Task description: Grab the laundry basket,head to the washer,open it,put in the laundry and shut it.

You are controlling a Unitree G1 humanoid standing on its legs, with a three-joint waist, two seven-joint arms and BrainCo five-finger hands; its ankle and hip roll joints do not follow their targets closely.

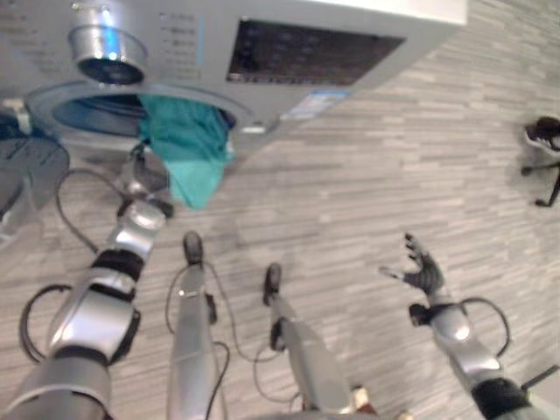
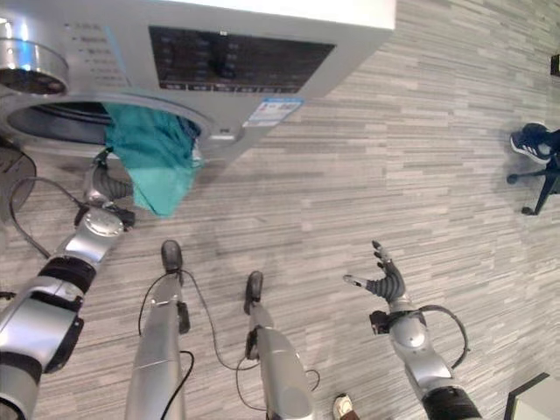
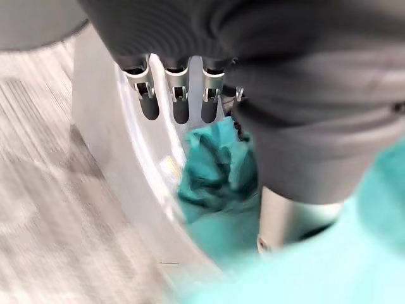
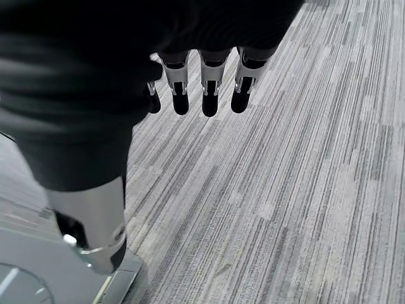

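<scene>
Laundry, a teal cloth [image 1: 185,147], hangs half out of the round door opening [image 1: 96,114] of the washer [image 1: 289,44] in the upper left of the left eye view. Its upper part lies inside the drum and its lower part droops over the rim, down the front of the machine toward the floor [image 1: 376,175]. The washer door [image 1: 26,166] stands swung out at the far left edge of that frame.

The left hand [image 2: 103,185] sits just below the hanging cloth, at its lower left edge, close against it; whether it touches the cloth I cannot tell. In the left wrist view its fingers [image 3: 180,101] reach out straight and apart toward the shiny rim of the opening, with the teal cloth right behind them and more of it blurred across the lower right of that frame.

The right hand [image 1: 422,273] hovers over bare floor at the lower right of the left eye view, well apart from the washer, fingers spread and holding nothing.

A dark shoe [image 2: 532,142] shows at the right edge of the right eye view.
</scene>
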